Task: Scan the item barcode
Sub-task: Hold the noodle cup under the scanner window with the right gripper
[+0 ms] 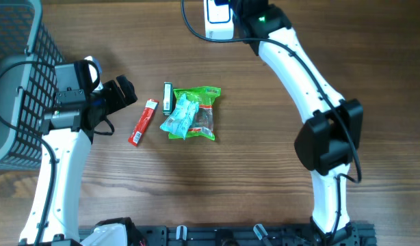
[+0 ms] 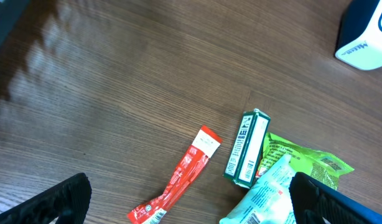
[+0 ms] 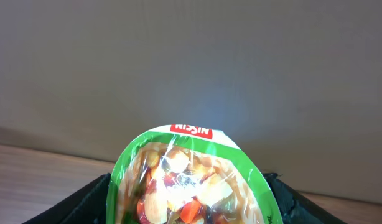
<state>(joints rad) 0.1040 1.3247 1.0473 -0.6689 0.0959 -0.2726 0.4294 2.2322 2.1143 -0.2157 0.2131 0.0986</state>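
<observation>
Cup (image 3: 190,158) sits between the fingers (image 3: 85,200) of your right claw (image 3: 191,199). Its round, film-wrapped face is turned straight back at the wrist camera, so its axis runs along the claw's reach. The NISSIN label lies at the top of the green rim and reads upright. The dark fingers flank both sides of the rim, but you cannot tell whether they press it or only stand beside it. Beyond the cup is a plain wall (image 3: 191,62), with a strip of tabletop (image 3: 29,155) low at the left.

From overhead the cup is hidden. Your right arm (image 1: 299,75) reaches to the far edge, its end just beside the white scanner (image 1: 218,19).

Mid-tabletop, well apart from the scanner, a red stick (image 1: 143,123) lies tilted. A narrow green box (image 1: 167,98) is just right of it, then a green bag (image 1: 206,102) with a pale blue pack (image 1: 179,119) on top.

Your left claw (image 1: 128,94) hangs released and empty just left of the stick, near the basket (image 1: 18,82).
</observation>
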